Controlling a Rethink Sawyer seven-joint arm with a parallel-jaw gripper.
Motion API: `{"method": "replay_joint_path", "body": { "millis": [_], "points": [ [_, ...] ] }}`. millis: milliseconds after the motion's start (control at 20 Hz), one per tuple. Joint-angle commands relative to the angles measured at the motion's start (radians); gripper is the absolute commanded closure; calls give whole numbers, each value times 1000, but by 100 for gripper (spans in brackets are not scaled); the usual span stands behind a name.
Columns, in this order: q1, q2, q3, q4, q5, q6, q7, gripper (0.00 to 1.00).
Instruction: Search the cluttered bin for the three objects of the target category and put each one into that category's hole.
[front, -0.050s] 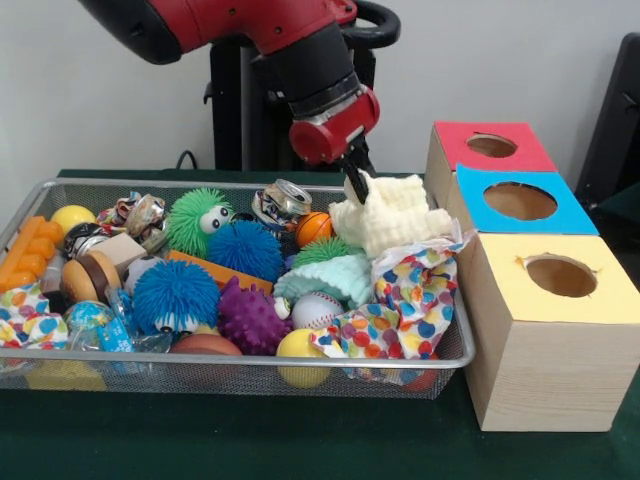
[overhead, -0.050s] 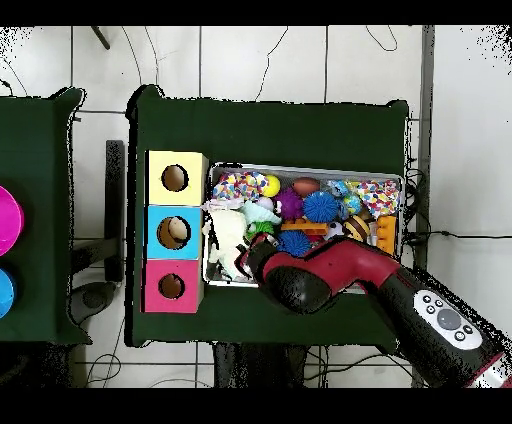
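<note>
My gripper (front, -0.050s: 358, 186) hangs over the right end of the wire bin (front, -0.050s: 230, 372), its black fingers shut on the top edge of a cream fluffy cloth (front, -0.050s: 392, 215). The cloth is raised above the clutter and droops toward the bin's right rim. In the overhead view the cream cloth (overhead, -0.050s: 228, 232) lies at the bin's left end beside the blue box, with the gripper (overhead, -0.050s: 243, 258) mostly hidden under the red arm. A colourful dotted cloth (front, -0.050s: 400, 300) and a mint cloth (front, -0.050s: 335, 280) lie just below. Three wooden boxes have holes in red (front, -0.050s: 490, 147), blue (front, -0.050s: 520, 200) and yellow (front, -0.050s: 560, 275) tops.
The bin holds blue spiky balls (front, -0.050s: 175, 295), a green fuzzy ball (front, -0.050s: 195, 220), a purple spiky ball (front, -0.050s: 250, 318), a baseball (front, -0.050s: 316, 310), crushed cans (front, -0.050s: 283, 203) and orange and wooden toys. The boxes stand tight against the bin's right side. Something pale shows inside the blue box's hole (overhead, -0.050s: 175, 232).
</note>
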Motion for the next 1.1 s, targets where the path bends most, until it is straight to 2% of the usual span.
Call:
{"method": "replay_joint_path", "body": {
  "millis": [50,250,450,650,1100],
  "points": [
    [145,-100,-217,-181,-176,-2,146,100],
    [259,-107,-322,-227,-217,-47,263,100],
    [320,-104,-394,-249,-227,-88,294,100],
    [354,-96,-446,-259,-199,-120,279,100],
    [384,-90,-505,-268,-132,-175,232,100]
  ]
}}
